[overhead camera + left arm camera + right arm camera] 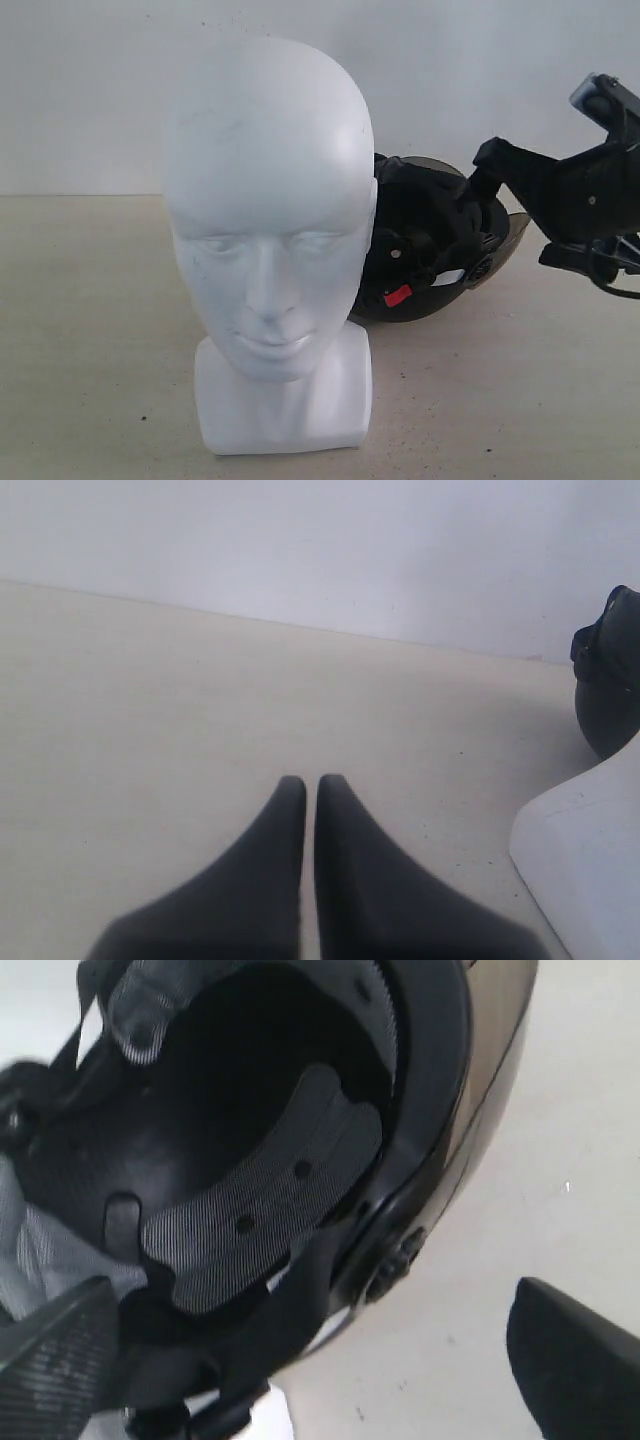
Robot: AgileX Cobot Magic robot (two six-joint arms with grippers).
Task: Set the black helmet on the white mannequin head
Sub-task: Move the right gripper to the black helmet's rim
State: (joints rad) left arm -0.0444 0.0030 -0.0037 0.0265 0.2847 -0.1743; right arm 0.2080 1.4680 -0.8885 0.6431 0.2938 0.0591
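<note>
The white mannequin head (268,230) stands in front, bare. At its 3 o'clock the black helmet (430,250) lies on its side, so the right gripper (310,1300) can reach its rim. Those 2 jaws stand apart around it. The left gripper (311,785) has its jaws together, empty.

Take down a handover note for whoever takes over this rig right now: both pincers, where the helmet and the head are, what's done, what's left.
Left pincer: shut, empty, over the table beside the base of the white mannequin head.
Right pincer: open, astride the rim of the black helmet, with one finger inside the padded shell and one outside. It is not gripping.
Helmet: lying on the table behind the head, on the right arm's side.
Head: upright and bare.
Done: right arm has reached the helmet.
Left: close on the rim, lift, lower the helmet onto the head.
</note>
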